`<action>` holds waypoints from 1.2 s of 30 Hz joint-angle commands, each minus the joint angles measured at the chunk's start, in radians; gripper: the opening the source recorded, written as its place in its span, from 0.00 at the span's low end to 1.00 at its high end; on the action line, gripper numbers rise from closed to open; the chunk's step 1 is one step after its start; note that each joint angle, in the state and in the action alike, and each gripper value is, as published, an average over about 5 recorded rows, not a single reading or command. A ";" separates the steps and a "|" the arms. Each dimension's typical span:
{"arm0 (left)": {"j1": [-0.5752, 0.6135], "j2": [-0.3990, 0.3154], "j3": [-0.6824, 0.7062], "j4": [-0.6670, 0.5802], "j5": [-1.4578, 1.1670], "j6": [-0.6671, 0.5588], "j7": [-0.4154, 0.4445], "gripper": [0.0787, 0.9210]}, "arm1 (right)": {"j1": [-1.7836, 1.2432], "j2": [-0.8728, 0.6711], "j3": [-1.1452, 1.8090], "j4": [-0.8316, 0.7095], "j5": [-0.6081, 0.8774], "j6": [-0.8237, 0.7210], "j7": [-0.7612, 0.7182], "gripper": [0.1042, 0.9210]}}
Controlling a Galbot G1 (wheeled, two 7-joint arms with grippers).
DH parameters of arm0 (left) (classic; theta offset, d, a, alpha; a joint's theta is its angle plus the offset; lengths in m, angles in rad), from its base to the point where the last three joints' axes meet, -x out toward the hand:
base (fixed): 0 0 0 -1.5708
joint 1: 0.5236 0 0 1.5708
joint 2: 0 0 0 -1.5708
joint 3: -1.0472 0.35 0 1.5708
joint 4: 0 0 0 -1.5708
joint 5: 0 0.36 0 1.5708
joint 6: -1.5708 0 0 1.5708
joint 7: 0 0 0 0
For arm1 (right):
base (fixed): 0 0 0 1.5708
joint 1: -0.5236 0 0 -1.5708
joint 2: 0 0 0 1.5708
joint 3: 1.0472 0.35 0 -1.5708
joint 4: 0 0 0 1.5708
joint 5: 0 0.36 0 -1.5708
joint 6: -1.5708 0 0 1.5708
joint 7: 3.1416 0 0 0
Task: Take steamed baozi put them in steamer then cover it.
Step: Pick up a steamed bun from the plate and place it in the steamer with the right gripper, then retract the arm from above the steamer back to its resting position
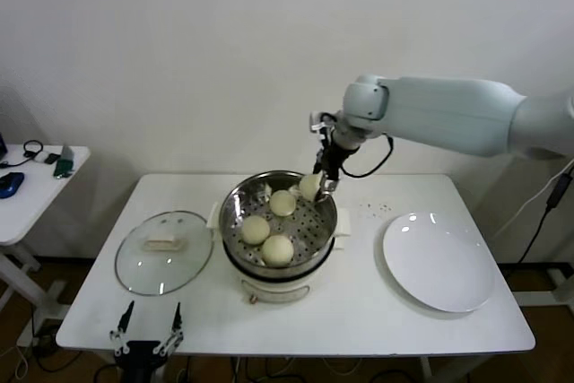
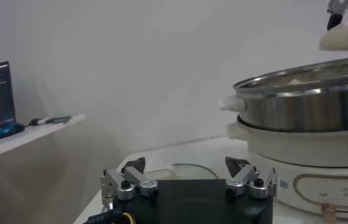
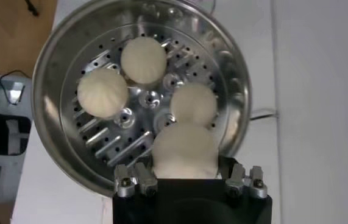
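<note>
Left of the steamer (image 1: 278, 232), the lid (image 1: 164, 251) lies flat on the table (image 1: 377, 320), handle up, parked until the buns are all in. Nearer the front edge, the left gripper (image 1: 149, 322) waits low with its fingers wide apart, holding nothing. Three buns (image 1: 267, 229) sit on the steamer's tray. Over its far rim, the right gripper (image 1: 325, 187) pinches the fourth bun (image 1: 310, 187), seemingly placing it. Right of the steamer, the plate (image 1: 439, 262) sits bare.
</note>
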 commanded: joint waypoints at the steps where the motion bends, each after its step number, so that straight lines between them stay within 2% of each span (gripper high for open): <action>1: -0.002 0.004 0.000 0.003 -0.003 -0.001 0.000 0.88 | -0.039 0.097 -0.066 0.011 0.018 -0.016 0.017 0.72; 16: -0.013 0.003 -0.008 0.017 -0.013 0.006 -0.001 0.88 | -0.105 0.122 -0.074 -0.045 -0.052 0.000 0.007 0.74; 23: -0.020 0.007 -0.009 0.019 -0.014 0.009 0.000 0.88 | -0.100 0.109 -0.056 -0.057 -0.068 0.000 0.002 0.85; 30: -0.025 0.008 -0.010 0.018 -0.015 0.013 0.000 0.88 | -0.037 0.038 -0.012 -0.023 0.016 0.036 -0.039 0.88; 36: -0.028 0.008 -0.010 0.016 -0.010 0.015 0.000 0.88 | 0.037 -0.106 0.019 0.048 0.033 0.108 -0.074 0.88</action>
